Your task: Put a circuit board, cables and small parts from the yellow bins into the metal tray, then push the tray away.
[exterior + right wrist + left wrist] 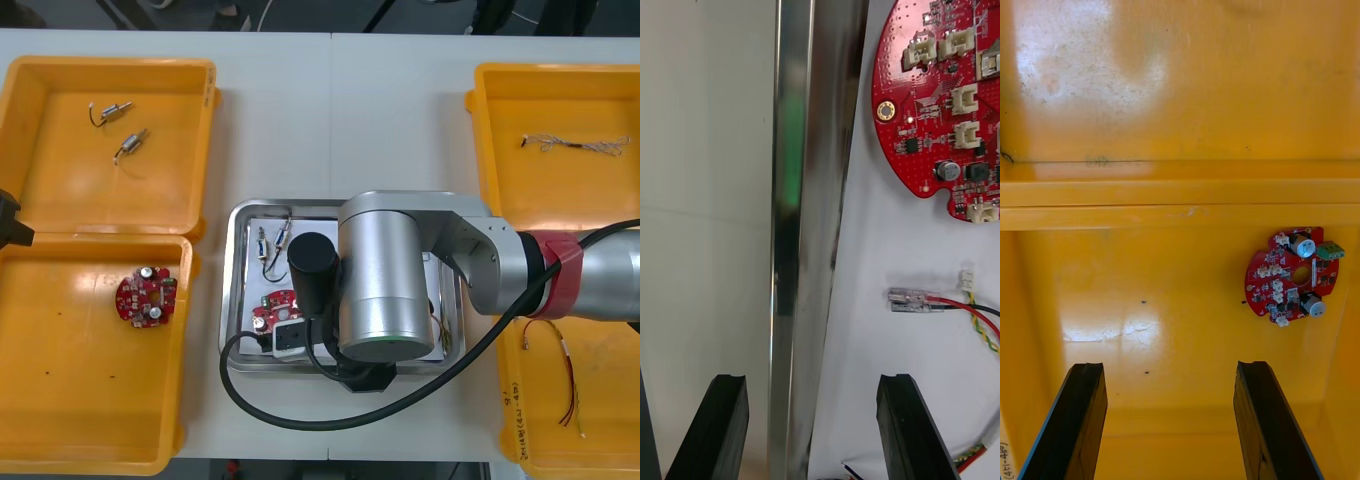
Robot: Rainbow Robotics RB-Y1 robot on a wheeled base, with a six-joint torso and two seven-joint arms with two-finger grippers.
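shiny steel tray (pixel 238 300) at counter (pixel 300 120) centre, holding red board (pixel 940 97), cables (pixel 977 311), small parts (pixel 264 240): stiff, slick, likely light, should slide. right pincer (pixel 811 386) apart, straddling near rim; push there. left pincer (pixel 1170 371) apart over near left bin (pixel 60 400).

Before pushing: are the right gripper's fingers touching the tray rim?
Apart: right wrist view shows the open right gripper straddling the tray rim, gaps either side.

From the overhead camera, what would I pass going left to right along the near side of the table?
Left yellow bin → red circuit board in it → metal tray → another circuit board in the tray → right yellow bin → red and yellow cable in it. Right gripper straddles the tray's rim.
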